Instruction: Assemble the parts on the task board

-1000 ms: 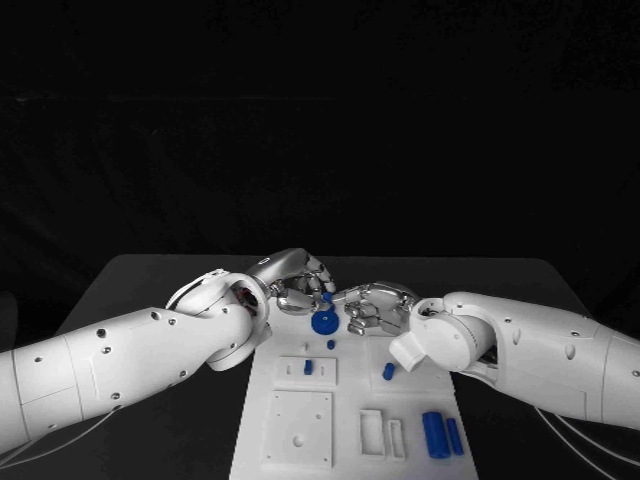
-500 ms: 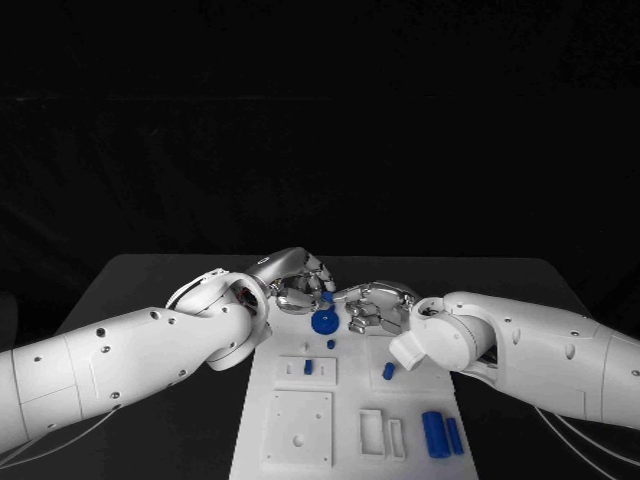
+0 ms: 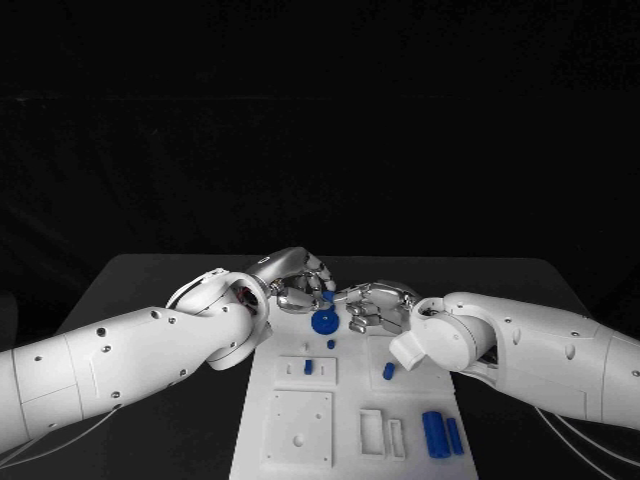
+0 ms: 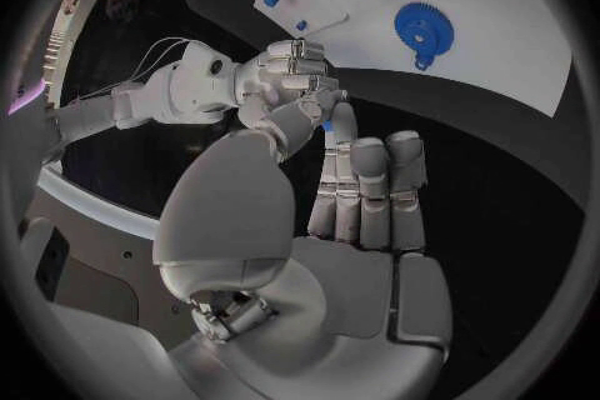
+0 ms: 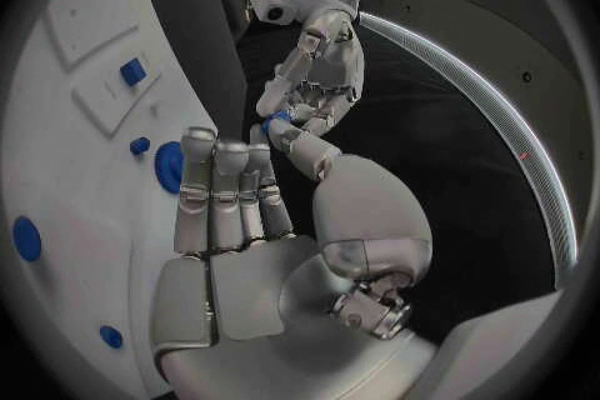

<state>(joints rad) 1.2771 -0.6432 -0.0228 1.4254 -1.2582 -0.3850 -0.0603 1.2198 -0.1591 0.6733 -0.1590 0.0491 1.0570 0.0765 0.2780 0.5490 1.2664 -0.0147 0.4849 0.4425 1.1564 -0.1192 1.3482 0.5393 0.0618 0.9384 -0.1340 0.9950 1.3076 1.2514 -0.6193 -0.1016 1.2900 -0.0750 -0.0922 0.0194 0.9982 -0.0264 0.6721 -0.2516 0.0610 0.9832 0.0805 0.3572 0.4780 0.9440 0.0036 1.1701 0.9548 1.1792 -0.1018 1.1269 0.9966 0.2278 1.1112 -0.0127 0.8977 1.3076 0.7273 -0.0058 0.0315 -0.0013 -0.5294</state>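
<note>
left hand (image 3: 294, 279), right hand (image 3: 374, 306), small blue part (image 3: 326, 296) pinched btwn

**Count of the things**

There is one task board (image 3: 348, 392) and two hands, the left hand (image 3: 294, 278) and the right hand (image 3: 375, 308). I count eight blue parts: one gear (image 3: 323, 322), two long bars (image 3: 434, 434), four short pegs (image 3: 388, 371), and one small piece (image 3: 325, 296) between the hands.

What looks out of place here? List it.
Nothing is spilled or damaged. One oddity: a small blue part sits between the fingertips of the left hand and right hand, above the white task board, not seated on it like the blue gear.
</note>
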